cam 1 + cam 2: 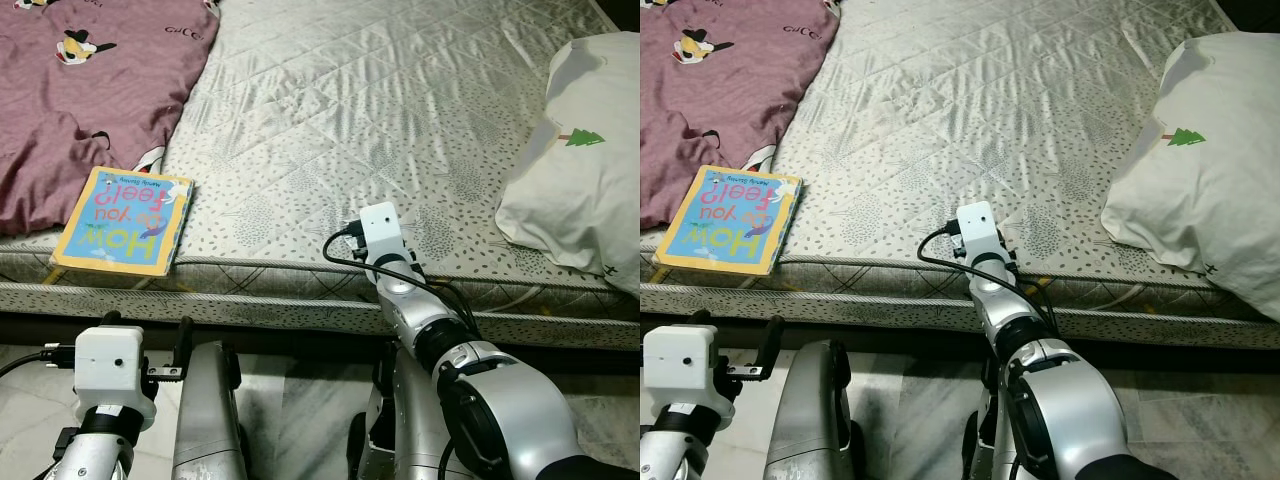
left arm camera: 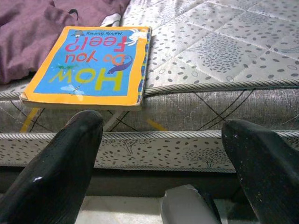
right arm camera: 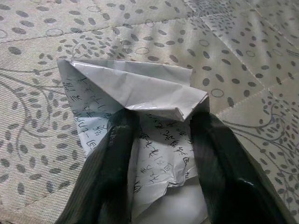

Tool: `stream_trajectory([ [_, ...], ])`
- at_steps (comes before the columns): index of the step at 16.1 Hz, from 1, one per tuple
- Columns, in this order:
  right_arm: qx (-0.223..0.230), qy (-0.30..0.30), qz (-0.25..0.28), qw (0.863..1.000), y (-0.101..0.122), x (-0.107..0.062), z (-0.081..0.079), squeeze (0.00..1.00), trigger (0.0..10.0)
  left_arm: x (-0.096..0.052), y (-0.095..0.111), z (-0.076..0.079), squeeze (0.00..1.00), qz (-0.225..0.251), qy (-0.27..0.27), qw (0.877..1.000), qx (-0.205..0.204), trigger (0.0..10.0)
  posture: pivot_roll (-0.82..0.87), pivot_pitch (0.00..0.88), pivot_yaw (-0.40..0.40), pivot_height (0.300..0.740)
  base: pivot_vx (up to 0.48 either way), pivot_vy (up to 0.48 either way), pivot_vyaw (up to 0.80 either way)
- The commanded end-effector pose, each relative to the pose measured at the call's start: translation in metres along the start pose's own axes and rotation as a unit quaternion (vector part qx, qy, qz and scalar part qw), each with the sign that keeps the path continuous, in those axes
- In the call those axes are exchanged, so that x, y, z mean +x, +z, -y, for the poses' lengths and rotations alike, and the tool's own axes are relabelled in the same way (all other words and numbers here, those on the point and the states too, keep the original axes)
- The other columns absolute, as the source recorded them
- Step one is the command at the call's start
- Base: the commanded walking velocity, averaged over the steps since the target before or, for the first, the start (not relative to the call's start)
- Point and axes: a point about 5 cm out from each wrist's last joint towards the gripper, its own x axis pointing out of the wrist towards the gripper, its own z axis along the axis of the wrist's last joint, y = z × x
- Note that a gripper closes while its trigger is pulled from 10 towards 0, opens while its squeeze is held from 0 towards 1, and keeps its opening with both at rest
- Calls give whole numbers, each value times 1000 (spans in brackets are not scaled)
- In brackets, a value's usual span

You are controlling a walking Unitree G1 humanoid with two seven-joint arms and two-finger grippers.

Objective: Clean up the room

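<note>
A crumpled white paper [image 3: 140, 88] with printed writing lies on the patterned mattress [image 1: 380, 100] near its front edge. My right gripper [image 3: 159, 116] reaches over that edge, and its fingers [image 3: 112, 158] press the paper from both sides. Its white wrist camera [image 1: 380, 228] hides the paper in the eye views. A yellow and blue picture book [image 1: 125, 220] lies flat at the front left of the bed. My left gripper [image 2: 163, 123] hangs open and holds nothing. It sits low in front of the bed frame, below the book [image 2: 93, 65].
A purple blanket [image 1: 80, 90] covers the bed's far left, just behind the book. A white pillow [image 1: 580, 160] with a small green tree print lies at the right. Marble floor [image 1: 300, 400] shows between my legs and the bed base.
</note>
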Motion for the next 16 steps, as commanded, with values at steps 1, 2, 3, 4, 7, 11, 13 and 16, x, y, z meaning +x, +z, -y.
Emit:
stream_trajectory([
  [1,5,2,-12,1000,-8,-2,-1,0,0,-1,-4,-3,0,-11,4,1000,3,10000,297,214,-26,499,0,0,0],
  [2,6,3,-11,1000,-8,-2,-1,0,0,-1,-4,-3,0,-10,5,1000,2,10000,297,214,-26,499,0,0,0],
  [3,6,4,-11,1000,-9,-2,-1,0,0,-1,-3,-3,0,-10,5,1000,2,10000,297,213,-26,499,0,0,0],
  [4,7,4,-11,1000,-9,-2,-1,0,0,0,-3,-2,0,-9,4,1000,2,10000,297,213,-25,499,0,0,0],
  [7,11,5,-11,1000,-10,-2,0,0,0,2,-3,-2,0,-8,4,1000,2,10000,295,205,-23,499,0,0,0],
  [11,8,5,-6,1000,-8,-1,2,0,0,9,-2,0,0,-1,1,1000,0,10000,286,188,-22,499,0,0,0],
  [13,-3,7,3,1000,-5,-1,4,0,0,14,-2,2,0,2,-2,1000,-5,10000,269,167,-25,499,0,0,0],
  [16,-21,-1,18,1000,-4,0,17,0,0,27,-2,8,0,13,-3,1000,-16,10000,238,132,-30,499,0,0,0],
])
